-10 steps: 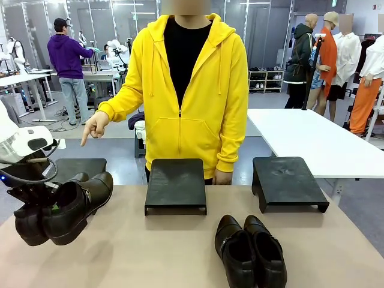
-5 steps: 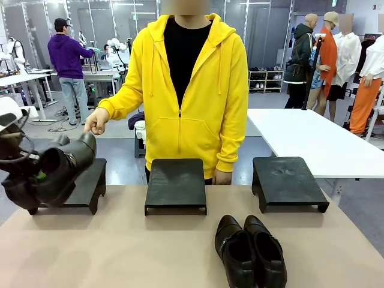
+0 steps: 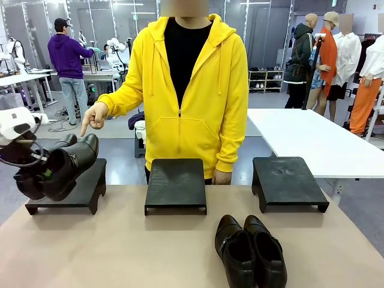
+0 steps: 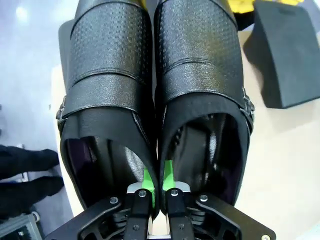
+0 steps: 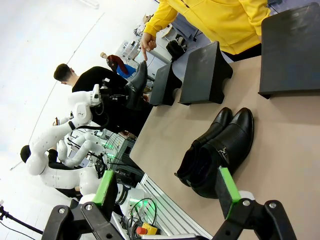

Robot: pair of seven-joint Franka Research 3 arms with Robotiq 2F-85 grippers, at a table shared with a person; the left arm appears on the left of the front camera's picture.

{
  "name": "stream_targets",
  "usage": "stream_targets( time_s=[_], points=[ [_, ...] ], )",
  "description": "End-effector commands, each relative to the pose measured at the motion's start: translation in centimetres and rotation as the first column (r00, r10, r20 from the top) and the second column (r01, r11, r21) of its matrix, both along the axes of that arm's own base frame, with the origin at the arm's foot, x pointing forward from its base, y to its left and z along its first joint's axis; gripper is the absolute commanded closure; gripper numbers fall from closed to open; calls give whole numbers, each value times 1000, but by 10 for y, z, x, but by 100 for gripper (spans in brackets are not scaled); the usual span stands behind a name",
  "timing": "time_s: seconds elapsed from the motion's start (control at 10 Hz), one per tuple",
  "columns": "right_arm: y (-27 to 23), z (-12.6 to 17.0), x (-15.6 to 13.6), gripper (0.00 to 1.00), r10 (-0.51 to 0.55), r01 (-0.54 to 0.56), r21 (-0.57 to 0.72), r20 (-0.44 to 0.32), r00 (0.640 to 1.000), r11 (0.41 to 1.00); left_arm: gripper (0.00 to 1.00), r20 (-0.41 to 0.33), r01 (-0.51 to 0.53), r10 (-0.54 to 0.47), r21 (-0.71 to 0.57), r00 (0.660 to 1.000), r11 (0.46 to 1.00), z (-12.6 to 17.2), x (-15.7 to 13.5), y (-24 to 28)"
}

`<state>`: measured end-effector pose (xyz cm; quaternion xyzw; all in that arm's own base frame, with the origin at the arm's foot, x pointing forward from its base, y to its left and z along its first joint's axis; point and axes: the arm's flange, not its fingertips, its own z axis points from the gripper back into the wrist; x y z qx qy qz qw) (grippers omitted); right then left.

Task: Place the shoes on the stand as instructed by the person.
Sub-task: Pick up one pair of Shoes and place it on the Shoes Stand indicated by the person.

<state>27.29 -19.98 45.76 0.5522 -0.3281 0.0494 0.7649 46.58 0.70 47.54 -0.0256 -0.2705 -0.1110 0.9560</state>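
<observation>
Front: left gripper (image 3: 43, 174) held one shoe pair (image 3: 66, 167), tilted, over the left stand (image 3: 84, 191) where the person's hand (image 3: 93, 117) pointed. Left wrist: it pinched both inner walls together, so both shoes lifted as one. Right wrist: right gripper (image 5: 166, 180) gaped wide, and the second pair (image 5: 220, 145) sat on the near bench (image 5: 280, 150).

My left hand (image 4: 156, 184) grips the duller low-cut pair (image 3: 57, 171), toes up, left of the middle stand (image 3: 176, 183); the glossier pair (image 3: 250, 252) lies front-right.

Near pair (image 3: 251, 252) cut by bottom edge; held pair (image 4: 155, 90), toes past top edge, left end effector (image 4: 156, 178) pads mostly hidden
</observation>
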Motion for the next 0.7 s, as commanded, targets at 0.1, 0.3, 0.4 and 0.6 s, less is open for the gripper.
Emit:
stream_targets(
  time_s=[0.1, 0.3, 0.4, 0.6],
  points=[
    [0, 1, 0, 0, 2, -2, 8, 12, 1000, 1000, 93, 65, -14, 12, 21, 998, 1000, -8, 54, 7],
    [0, 1, 0, 0, 2, -2, 8, 12, 1000, 1000, 93, 36, -51, 50, 20, 998, 999, -22, 72, 10],
    [0, 1, 0, 0, 2, -2, 8, 12, 1000, 1000, 93, 35, -68, 67, 11, 997, 998, -29, 79, 13],
    [0, 1, 0, 0, 2, -2, 8, 12, 1000, 1000, 93, 32, -90, 90, 1, 995, 996, -40, 90, 19]
  ],
)
